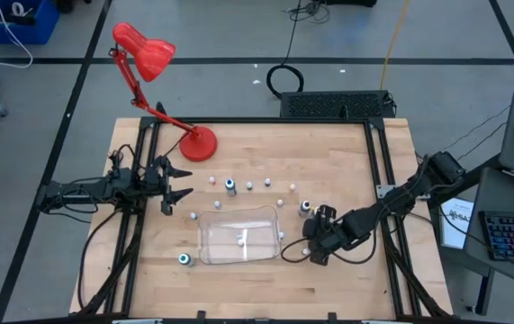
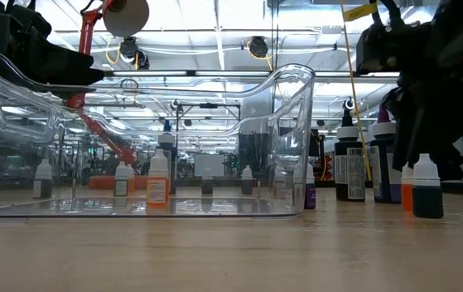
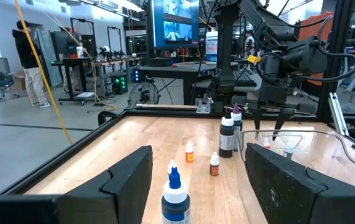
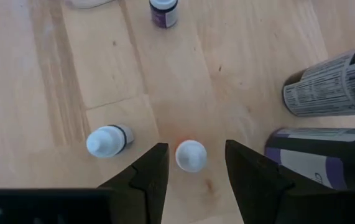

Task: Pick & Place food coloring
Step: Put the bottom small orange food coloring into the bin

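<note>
White-capped food coloring (image 4: 191, 155) bottle stands between right gripper (image 4: 193, 168) fingers

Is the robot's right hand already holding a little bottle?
No, the right gripper hangs over a white-capped bottle, with its open fingers not touching it.

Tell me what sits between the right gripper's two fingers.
In the right wrist view, a small white-capped bottle stands upright on the bare wood between the open fingers of the right gripper, seen cap-on from above. Neither finger touches it.
</note>
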Action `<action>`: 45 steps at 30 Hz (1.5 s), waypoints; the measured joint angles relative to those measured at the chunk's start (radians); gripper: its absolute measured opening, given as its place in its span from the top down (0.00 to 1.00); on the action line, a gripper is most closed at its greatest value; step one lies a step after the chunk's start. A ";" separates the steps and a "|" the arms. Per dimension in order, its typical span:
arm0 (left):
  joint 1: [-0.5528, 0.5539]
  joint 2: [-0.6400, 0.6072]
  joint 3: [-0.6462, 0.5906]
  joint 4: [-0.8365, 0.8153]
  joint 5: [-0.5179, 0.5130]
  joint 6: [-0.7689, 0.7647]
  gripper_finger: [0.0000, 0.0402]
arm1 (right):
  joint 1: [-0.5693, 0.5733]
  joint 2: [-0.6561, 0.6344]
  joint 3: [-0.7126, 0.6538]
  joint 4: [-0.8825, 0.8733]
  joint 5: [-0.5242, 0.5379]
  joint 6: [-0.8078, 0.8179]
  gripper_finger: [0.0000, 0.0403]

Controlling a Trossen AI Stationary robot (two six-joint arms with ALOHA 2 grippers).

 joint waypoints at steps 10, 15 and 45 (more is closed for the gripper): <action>0.000 0.000 0.000 0.000 0.000 0.000 0.36 | -0.002 0.000 0.000 -0.001 -0.004 0.007 0.64; 0.000 0.000 0.000 0.000 0.000 0.000 0.36 | -0.001 0.000 0.000 -0.001 -0.007 0.020 0.64; 0.000 0.000 0.000 0.000 0.000 0.000 0.36 | 0.007 0.075 -0.003 0.024 -0.014 0.030 0.64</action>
